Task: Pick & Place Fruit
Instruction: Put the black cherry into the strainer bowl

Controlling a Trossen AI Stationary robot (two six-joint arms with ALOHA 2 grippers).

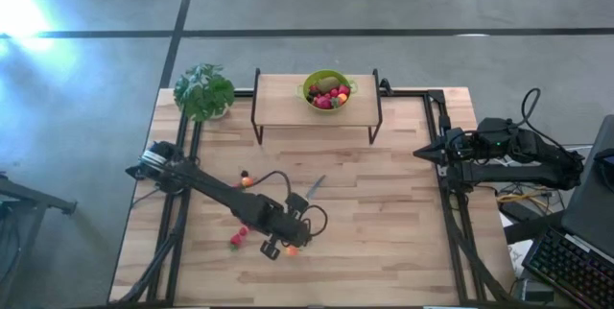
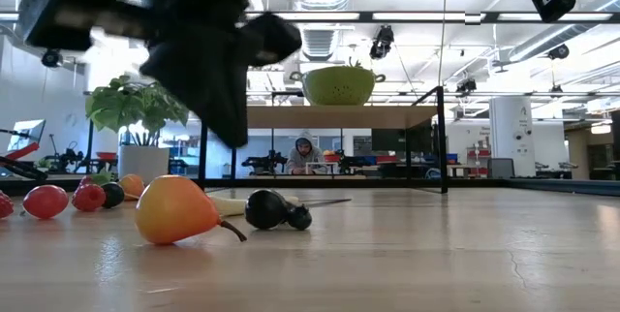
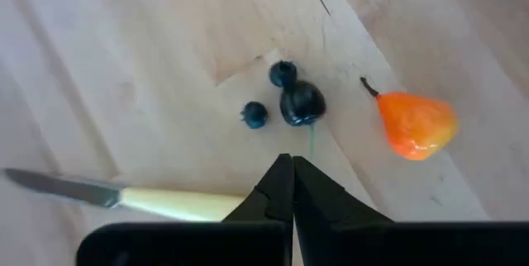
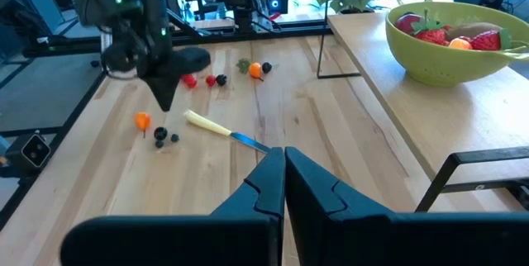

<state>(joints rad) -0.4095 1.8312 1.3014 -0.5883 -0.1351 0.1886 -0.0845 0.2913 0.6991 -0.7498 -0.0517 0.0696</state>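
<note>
1. Left gripper [image 3: 292, 167]: jaws pressed together, holding nothing, raised just short of the dark berry cluster [image 3: 291, 101], apparently shut without catching it.
2. Orange pear-shaped fruit [image 3: 416, 123]: beside the berries; knife [image 3: 124, 197] nearby. Judged best practice: reopen, centre over one piece, descend fully, then close.
3. Red fruits [image 2: 46, 201]: farther along the table.
4. Green bowl [image 1: 329, 89]: on the shelf, already holding fruit.
5. Right gripper [image 4: 285, 171]: jaws together, empty, parked at the table's right edge.

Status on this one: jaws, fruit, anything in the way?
Left gripper shut, empty, above dark berries. Right gripper shut, parked. Knife beside berries.
</note>
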